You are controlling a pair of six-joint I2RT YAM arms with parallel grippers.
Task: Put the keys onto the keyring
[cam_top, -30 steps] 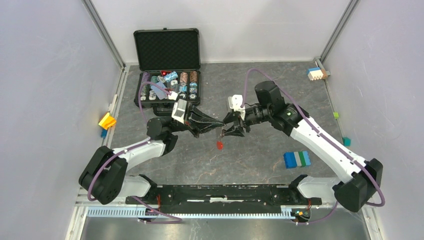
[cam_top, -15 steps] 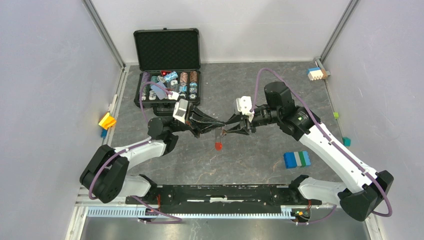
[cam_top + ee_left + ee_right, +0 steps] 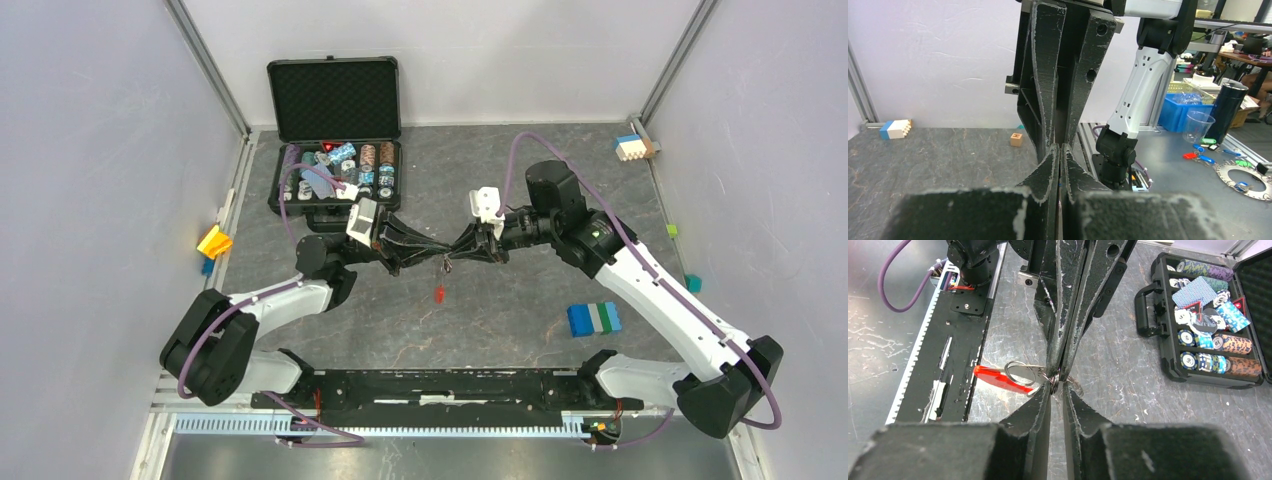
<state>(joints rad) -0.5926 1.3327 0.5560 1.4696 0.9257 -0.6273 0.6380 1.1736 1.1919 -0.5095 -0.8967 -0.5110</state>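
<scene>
Since the earlier frame, the right gripper has been narrowed against the tips of the left gripper. Both are pinched shut on the keyring, whose red tag is hung beneath them.

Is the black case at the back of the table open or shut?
Open. The case has its lid standing upright behind the tray, and the poker chips inside are exposed.

1. The left claw points up from the bottom centre, its fingers nearly touching.
2. The right claw points down from the top, fingers together, its tips meeting the left's.
3. A blue-and-white block sits on the grey surface at far left.
</scene>
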